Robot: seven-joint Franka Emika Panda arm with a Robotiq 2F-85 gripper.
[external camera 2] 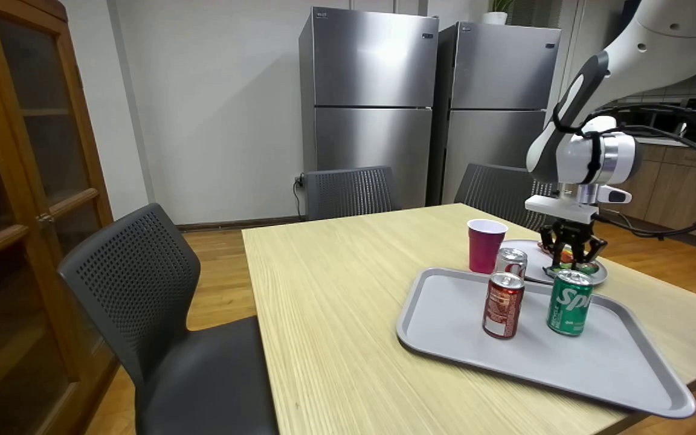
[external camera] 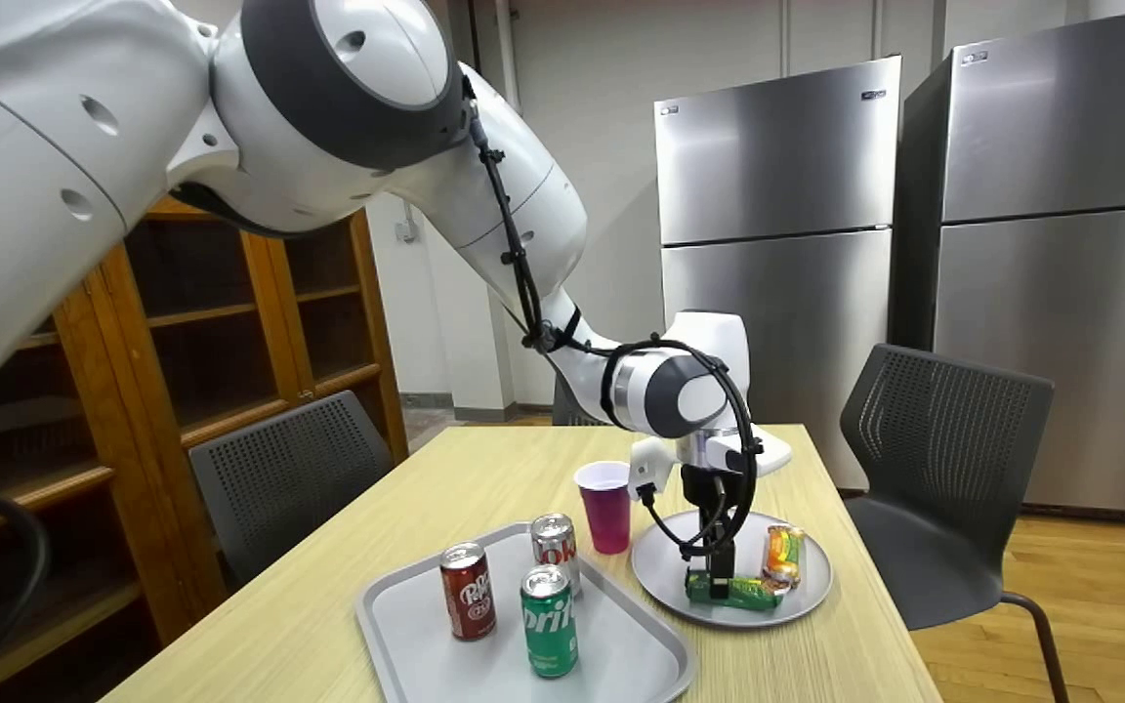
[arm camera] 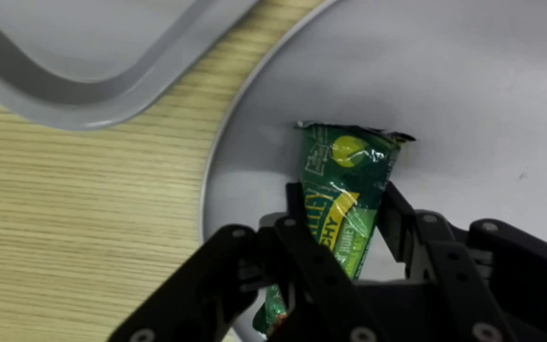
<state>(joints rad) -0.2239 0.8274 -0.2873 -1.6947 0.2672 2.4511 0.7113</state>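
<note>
One green-wrapped bar (arm camera: pixel 347 166) on the plate (arm camera: pixel 492 118), the gripper (arm camera: pixel 342 197) straddling it

Bar (arm camera: pixel 344 199) on plate (arm camera: pixel 482 118), cans (external camera: pixel 550 625) on tray (external camera: pixel 626 669)

Snack wrapper (arm camera: pixel 344 164) is glossy, crinkled film; gripper fingers (arm camera: pixel 394 216) look matt. Plate (arm camera: pixel 473 90) smooth, soft sheen. Tray (external camera 2: pixel 541 356) looks plastic, smooth. Tabletop (external camera 2: pixel 336 302) shows wood grain. Fridge (external camera 2: pixel 375 60) metal, satiny.
</note>
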